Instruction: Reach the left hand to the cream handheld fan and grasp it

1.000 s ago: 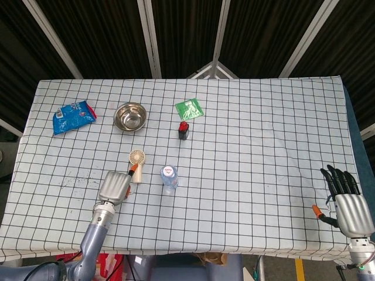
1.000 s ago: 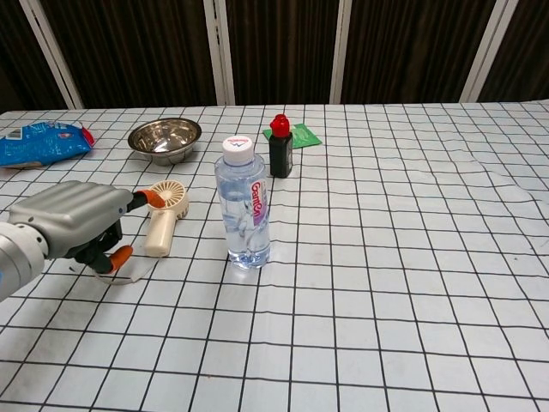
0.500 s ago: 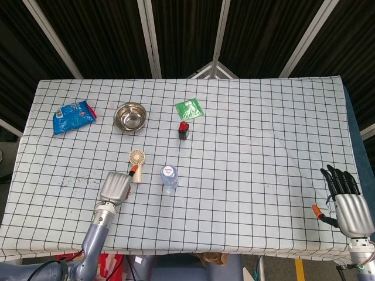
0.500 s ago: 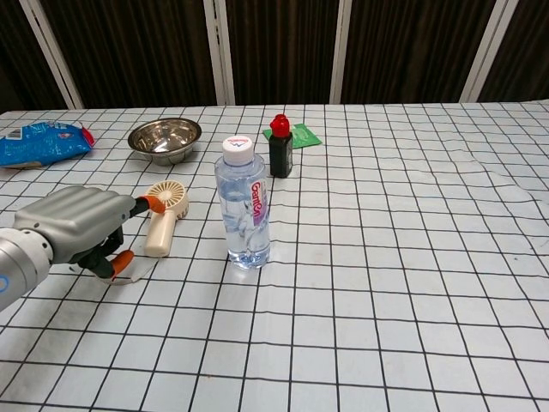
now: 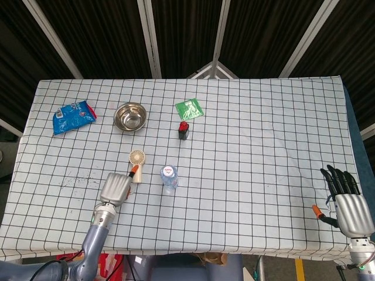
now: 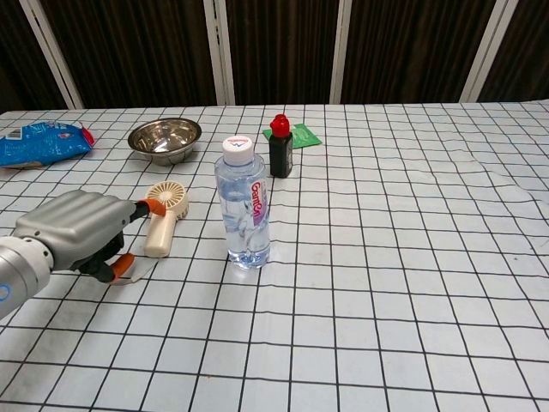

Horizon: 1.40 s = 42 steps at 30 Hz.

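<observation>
The cream handheld fan (image 5: 137, 162) (image 6: 163, 221) lies flat on the checked cloth, round head toward the far side, handle toward me. My left hand (image 5: 116, 187) (image 6: 75, 233) hovers just left of and before the fan's handle, fingers curled with orange tips near the handle, holding nothing. My right hand (image 5: 345, 199) rests at the table's near right corner with fingers stretched out, holding nothing; it shows only in the head view.
A clear water bottle (image 5: 169, 177) (image 6: 243, 202) stands right of the fan. Behind are a steel bowl (image 5: 130, 116) (image 6: 164, 138), a small black bottle with red cap (image 5: 184, 130) (image 6: 280, 148), a green packet (image 5: 189, 109) and a blue snack bag (image 5: 72, 116) (image 6: 41, 142).
The left hand has drawn back slightly toward the near edge and sunk a little; the fan has not moved. The right hand is still.
</observation>
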Each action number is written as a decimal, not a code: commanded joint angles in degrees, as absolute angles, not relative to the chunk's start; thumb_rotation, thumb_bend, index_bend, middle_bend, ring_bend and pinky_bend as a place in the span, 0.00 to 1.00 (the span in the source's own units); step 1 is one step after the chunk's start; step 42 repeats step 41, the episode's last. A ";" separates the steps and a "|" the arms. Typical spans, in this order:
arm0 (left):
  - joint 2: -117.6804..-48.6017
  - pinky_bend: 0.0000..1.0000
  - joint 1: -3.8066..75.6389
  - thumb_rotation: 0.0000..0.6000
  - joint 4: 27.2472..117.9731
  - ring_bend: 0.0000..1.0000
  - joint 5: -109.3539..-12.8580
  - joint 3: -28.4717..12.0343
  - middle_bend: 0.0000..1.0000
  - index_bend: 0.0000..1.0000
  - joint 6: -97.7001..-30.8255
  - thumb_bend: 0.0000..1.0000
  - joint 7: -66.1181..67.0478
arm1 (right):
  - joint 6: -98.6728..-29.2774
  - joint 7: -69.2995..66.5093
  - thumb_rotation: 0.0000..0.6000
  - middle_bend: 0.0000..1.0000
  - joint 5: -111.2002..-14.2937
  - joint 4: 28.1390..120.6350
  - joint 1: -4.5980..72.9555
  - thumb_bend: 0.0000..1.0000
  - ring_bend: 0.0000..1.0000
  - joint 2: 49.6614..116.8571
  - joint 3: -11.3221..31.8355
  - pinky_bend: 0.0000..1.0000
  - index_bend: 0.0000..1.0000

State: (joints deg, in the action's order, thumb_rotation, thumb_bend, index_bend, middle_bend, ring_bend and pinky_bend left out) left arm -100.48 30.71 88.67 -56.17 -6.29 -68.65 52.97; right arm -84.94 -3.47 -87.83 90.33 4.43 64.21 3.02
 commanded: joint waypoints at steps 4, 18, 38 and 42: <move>-101.24 0.76 31.02 1.00 87.58 0.72 -55.42 -5.81 0.89 0.16 -68.26 0.66 52.97 | -84.90 -3.52 1.00 0.00 -87.82 90.34 4.44 0.28 0.00 64.19 3.01 0.00 0.07; -100.14 0.72 30.69 1.00 89.45 0.62 -58.13 -6.50 0.79 0.13 -71.14 0.64 49.25 | -84.92 -3.62 1.00 0.00 -87.85 90.35 4.44 0.28 0.00 64.15 2.97 0.00 0.07; -79.05 0.00 17.97 1.00 102.98 0.00 -78.42 2.56 0.00 0.00 -87.54 0.18 31.75 | -85.18 -2.89 1.00 0.00 -87.86 90.40 4.37 0.28 0.00 64.35 2.99 0.00 0.07; -76.08 0.00 15.16 1.00 102.38 0.00 -81.17 5.50 0.00 0.00 -89.93 0.17 29.52 | -85.33 -2.85 1.00 0.00 -87.96 90.50 4.29 0.28 0.00 64.36 2.92 0.00 0.07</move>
